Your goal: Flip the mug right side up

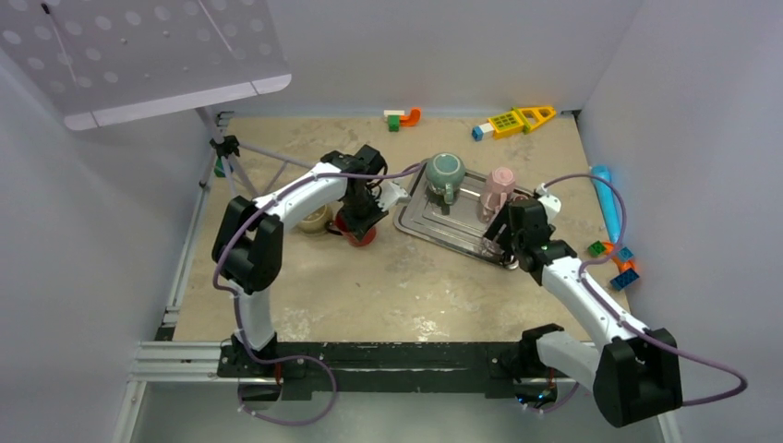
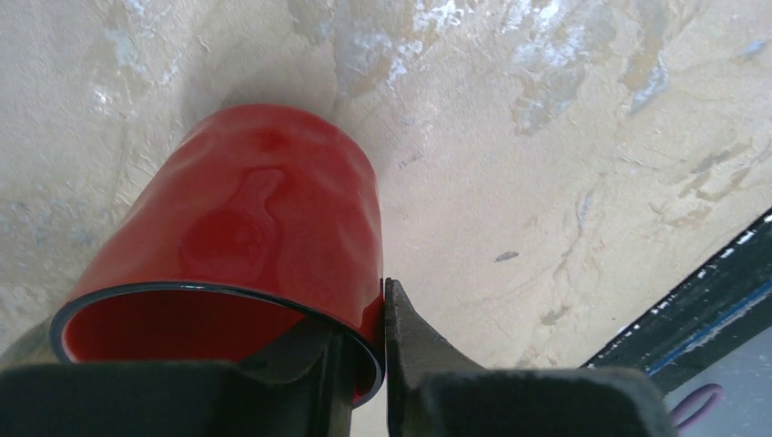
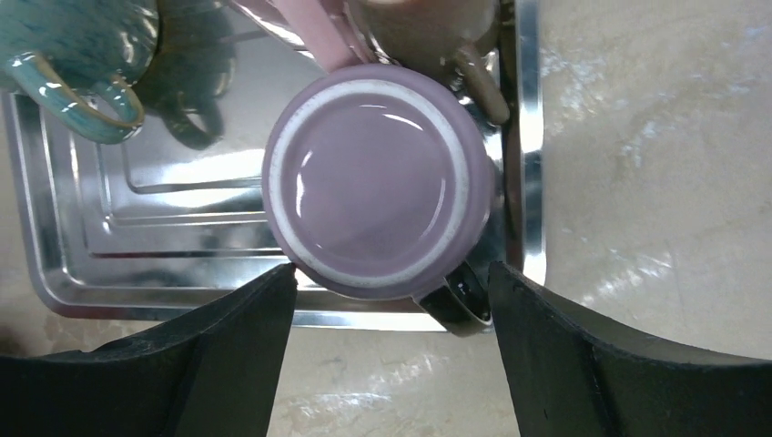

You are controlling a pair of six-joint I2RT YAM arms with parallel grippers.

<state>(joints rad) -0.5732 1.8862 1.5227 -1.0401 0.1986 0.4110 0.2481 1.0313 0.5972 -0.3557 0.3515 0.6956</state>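
My left claw [image 2: 384, 360] is clamped on the rim of the red mug [image 2: 264, 218], one finger inside and one outside, with the mug tilted over the table [image 2: 546, 182] near the tray [image 3: 137, 296]. My right claw [image 3: 391, 282] hangs wide open, holding nothing, over a purple mug [image 3: 380, 177] sitting bottom-up on the tray.

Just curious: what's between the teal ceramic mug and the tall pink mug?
Nothing: top view shows only bare silver metal tray between teal mug and pink mug.
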